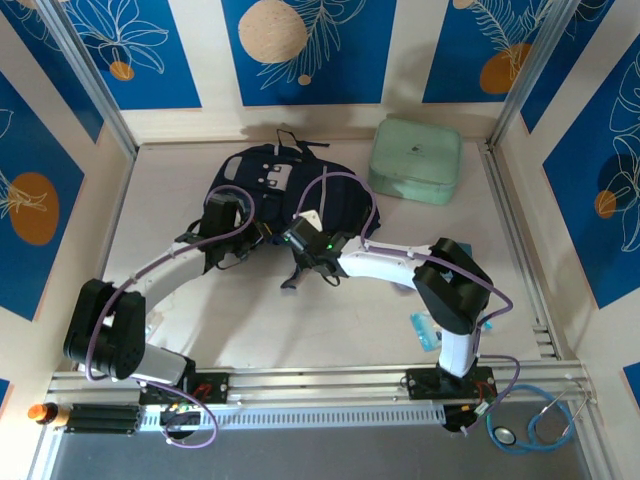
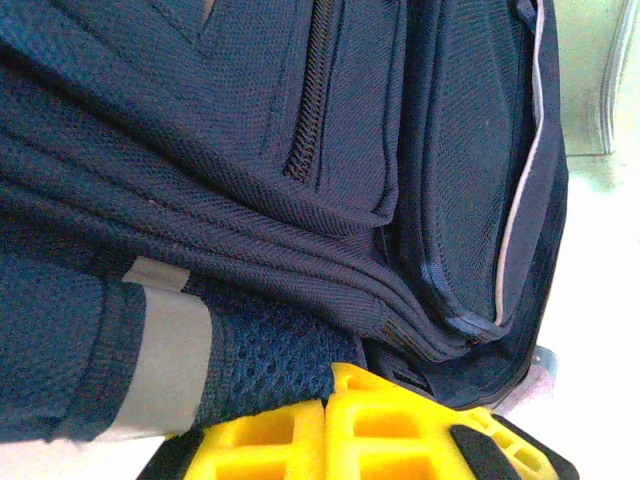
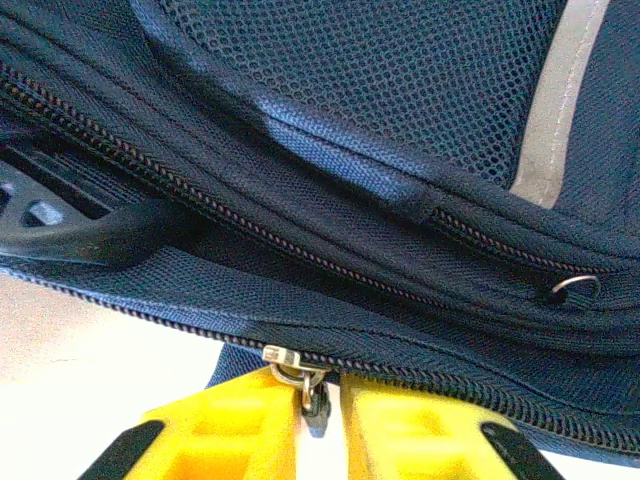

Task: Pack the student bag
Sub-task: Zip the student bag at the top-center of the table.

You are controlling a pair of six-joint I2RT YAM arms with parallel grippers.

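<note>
Table (image 1: 300, 330): pale, walled by blue patterned panels; both arms are bolted at its near edge.
Left gripper (image 2: 328, 410): fingers are set together against the bag (image 2: 250, 200), likely to steady it; pinched fabric cannot be confirmed.
Right gripper (image 3: 320, 392): closing on the zip pull (image 3: 317, 418), presumably so the zip can be drawn.
Bag: laid flat mid-table, towards the far edge.
Case (image 1: 415, 160): placed near the far right corner.
Views: zip detail is given by the right wrist; layout is given from above.
</note>
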